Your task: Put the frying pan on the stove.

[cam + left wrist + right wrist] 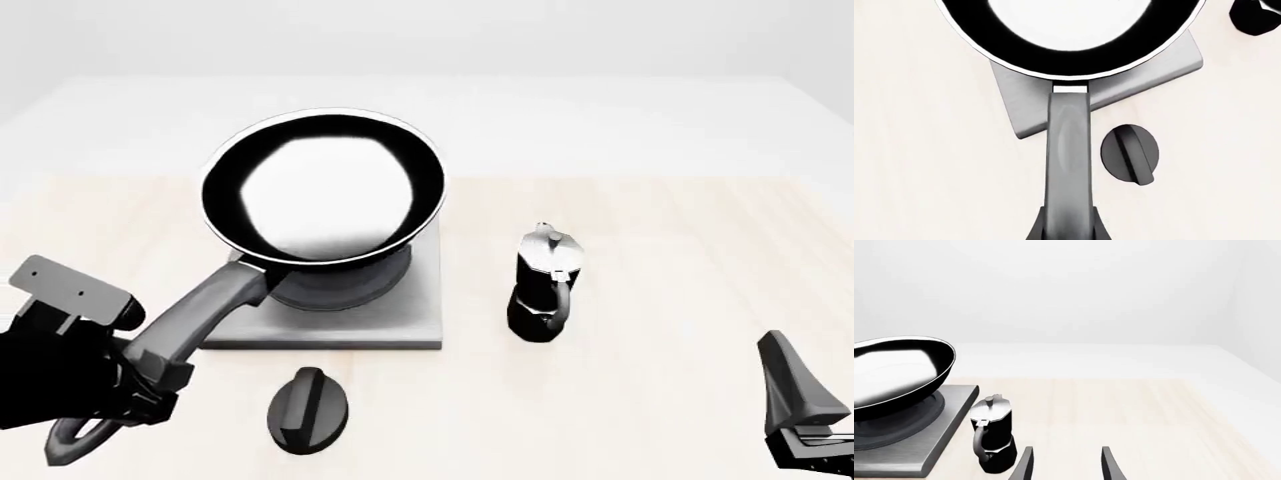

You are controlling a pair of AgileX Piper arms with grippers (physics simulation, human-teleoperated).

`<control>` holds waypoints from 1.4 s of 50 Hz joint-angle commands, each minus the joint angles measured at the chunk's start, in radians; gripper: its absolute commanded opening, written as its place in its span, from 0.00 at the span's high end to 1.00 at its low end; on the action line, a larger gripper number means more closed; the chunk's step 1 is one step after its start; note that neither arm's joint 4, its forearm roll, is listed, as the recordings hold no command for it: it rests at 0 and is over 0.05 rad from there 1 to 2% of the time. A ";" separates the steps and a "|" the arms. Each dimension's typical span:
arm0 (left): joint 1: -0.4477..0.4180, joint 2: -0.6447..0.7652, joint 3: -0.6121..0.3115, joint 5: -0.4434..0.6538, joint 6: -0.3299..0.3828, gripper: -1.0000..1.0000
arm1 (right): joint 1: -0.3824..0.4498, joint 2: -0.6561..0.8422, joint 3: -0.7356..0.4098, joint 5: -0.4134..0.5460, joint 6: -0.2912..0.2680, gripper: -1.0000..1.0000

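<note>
Frying pan held tilted over the stove.

Left wrist: frying pan [1074, 40] covers stove [1147, 75], control knob [1129, 154] beside its handle.
Front: left gripper [134, 375] clamped on the handle; right gripper [801, 420] near right, state unclear.
Right wrist: its jaws spread, empty; moka pot [992, 437] right of the stove.

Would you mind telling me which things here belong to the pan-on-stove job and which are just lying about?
Part of the job:
- pan, held by its handle in the left hand, tilted over the stove
- stove

Lying about:
- moka pot
- knob
- right hand, open and idle
</note>
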 commanded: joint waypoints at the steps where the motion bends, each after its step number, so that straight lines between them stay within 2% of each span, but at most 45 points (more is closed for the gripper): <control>1: 0.005 -0.026 0.008 -0.020 0.003 1.00 | 0.000 0.000 0.000 0.000 0.000 0.00; 24: 0.012 -0.016 0.064 -0.057 -0.021 1.00 | 0.000 0.000 0.000 0.000 0.000 0.00; 26: -0.007 -0.032 0.063 -0.049 -0.033 1.00 | 0.000 0.000 0.000 0.000 0.000 0.00; 27: 0.012 -0.033 0.069 -0.048 -0.021 1.00 | 0.000 0.000 0.000 0.000 0.000 0.00; 47: 0.014 -0.042 0.101 -0.062 -0.037 1.00 | 0.000 0.000 0.000 0.000 0.000 0.00; 70: -0.013 0.042 0.099 -0.147 -0.050 1.00 | 0.000 0.000 0.000 0.000 0.000 0.00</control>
